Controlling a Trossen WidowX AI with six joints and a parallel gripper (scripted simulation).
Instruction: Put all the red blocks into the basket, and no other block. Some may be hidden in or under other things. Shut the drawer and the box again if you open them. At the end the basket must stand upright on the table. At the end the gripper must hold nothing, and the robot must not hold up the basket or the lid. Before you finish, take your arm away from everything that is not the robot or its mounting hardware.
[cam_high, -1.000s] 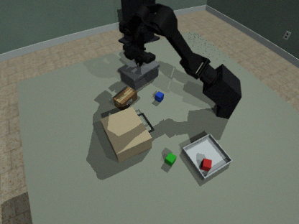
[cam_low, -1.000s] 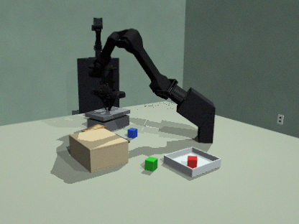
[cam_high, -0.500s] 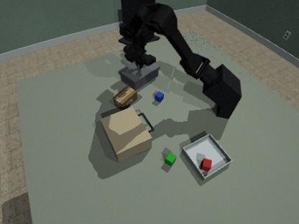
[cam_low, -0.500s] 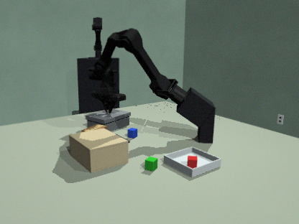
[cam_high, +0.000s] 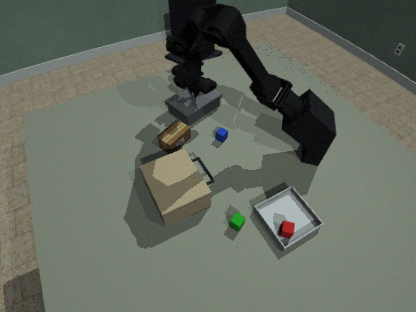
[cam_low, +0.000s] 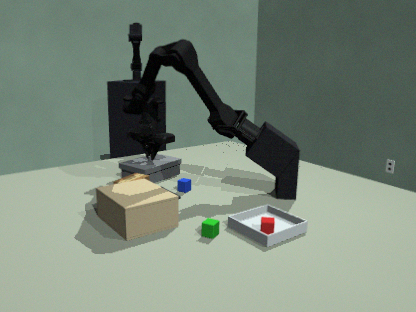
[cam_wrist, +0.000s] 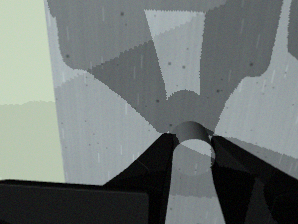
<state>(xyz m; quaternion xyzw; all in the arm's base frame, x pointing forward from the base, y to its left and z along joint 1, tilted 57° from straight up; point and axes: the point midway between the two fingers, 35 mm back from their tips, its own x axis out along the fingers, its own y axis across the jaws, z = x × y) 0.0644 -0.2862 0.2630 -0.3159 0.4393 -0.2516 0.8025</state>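
Note:
A grey box (cam_high: 193, 106) with its lid on stands at the back of the table; it also shows in the exterior view (cam_low: 150, 167). My gripper (cam_high: 196, 92) reaches down onto the lid and is shut on the lid's round knob (cam_wrist: 192, 139). The lid looks seated on the box. A red block (cam_high: 287, 229) lies in a shallow white tray (cam_high: 286, 220) at the front right. A brown basket (cam_high: 174, 135) lies just in front of the grey box and seems tipped on its side. The inside of the box is hidden.
A tan drawer cabinet (cam_high: 174, 186) with a dark handle (cam_high: 204, 169) stands shut in the middle. A blue block (cam_high: 221, 133) lies right of the basket. A green block (cam_high: 237, 221) lies left of the tray. The arm's base (cam_high: 310, 125) stands at the right.

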